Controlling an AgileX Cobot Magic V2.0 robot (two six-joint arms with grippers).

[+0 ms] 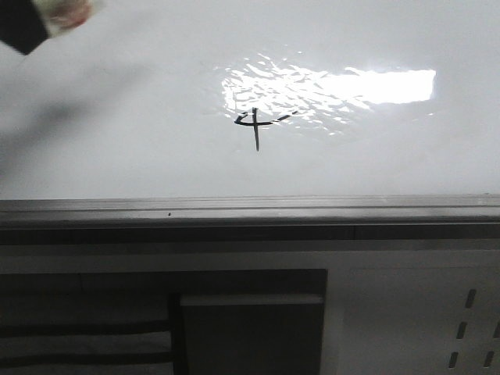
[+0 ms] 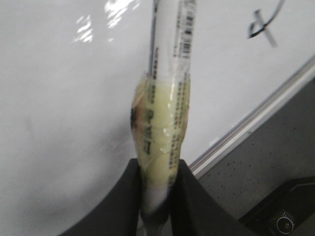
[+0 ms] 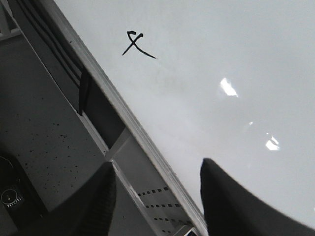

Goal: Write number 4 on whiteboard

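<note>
The number 4 [image 1: 258,125] already stands on the whiteboard [image 1: 117,141] just under the glare patch, so the writing looks done, and with the left jaws clamped on the marker [image 2: 170,73] and the right jaws open and empty, what remains is likely drawing the marker clear

You're looking at what reads as a lab or office test station: a glossy whiteboard [image 1: 117,133] lying flat, its grey metal rail [image 1: 250,209] along the near edge, and below it a pale cabinet [image 1: 406,312] with slotted vents, on speckled grey flooring [image 3: 44,142].
</note>
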